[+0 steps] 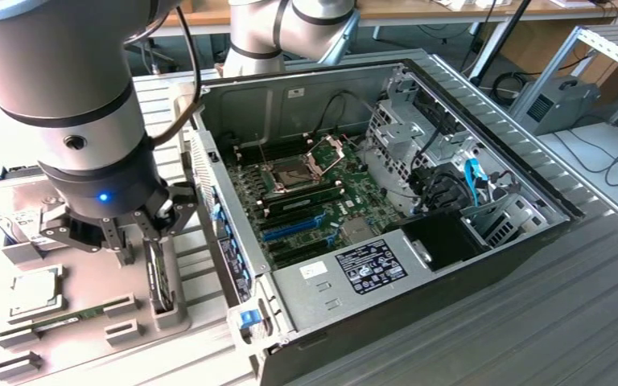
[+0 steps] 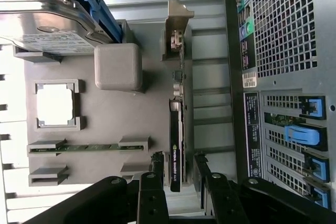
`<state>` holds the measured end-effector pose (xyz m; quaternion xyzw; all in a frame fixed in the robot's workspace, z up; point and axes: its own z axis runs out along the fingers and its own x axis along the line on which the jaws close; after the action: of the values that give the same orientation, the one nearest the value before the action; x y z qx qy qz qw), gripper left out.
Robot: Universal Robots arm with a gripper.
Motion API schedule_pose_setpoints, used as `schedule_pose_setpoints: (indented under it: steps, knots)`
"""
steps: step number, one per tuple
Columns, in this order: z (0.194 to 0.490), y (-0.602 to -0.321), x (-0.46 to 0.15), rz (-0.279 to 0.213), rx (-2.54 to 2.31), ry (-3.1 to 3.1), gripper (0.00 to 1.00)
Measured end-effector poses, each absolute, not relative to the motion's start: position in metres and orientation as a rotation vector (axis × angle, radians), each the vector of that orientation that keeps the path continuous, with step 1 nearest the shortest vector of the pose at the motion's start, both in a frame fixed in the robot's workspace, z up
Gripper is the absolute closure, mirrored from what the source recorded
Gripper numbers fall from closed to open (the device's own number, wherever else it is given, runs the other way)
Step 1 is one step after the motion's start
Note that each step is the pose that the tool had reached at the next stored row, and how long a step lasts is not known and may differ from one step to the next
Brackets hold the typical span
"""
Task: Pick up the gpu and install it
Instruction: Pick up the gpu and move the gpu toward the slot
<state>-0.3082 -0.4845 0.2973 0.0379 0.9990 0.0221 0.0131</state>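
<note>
The gpu (image 2: pixel 175 145) stands on its edge in a slot of the grey parts tray (image 2: pixel 121 124), and its silver bracket (image 2: pixel 177 30) is at the end away from the hand (image 2: pixel 178 167). The hand is held directly over the card. Its fingers (image 2: pixel 156 167) are spread, one on each side of the card's near end, and a gap is left on both sides, so nothing is pinched. In the exterior view the hand (image 1: pixel 138 241) is seen low over the tray, with the gpu (image 1: pixel 160 277) just beneath it. The pick is therefore judged not yet made: the card is neither gripped nor lifted.

Beside it on the tray are laid a RAM stick (image 2: pixel 79 148), a processor (image 2: pixel 55 104) and a hard drive (image 2: pixel 47 24). Farther off, the open computer case (image 1: pixel 395 265) is laid on the table (image 1: pixel 566 322) with its motherboard (image 1: pixel 320 193) exposed. The blue expansion slots (image 1: pixel 290 230) are seen unoccupied, so the installing is judged wholly left to do.
</note>
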Motion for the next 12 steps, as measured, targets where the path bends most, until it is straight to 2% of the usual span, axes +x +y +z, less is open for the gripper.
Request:
schedule_pose_setpoints:
  steps: [12]
  knots:
    - [0.2912,-0.4842,-0.3082,0.069,0.118,3.112,0.64]
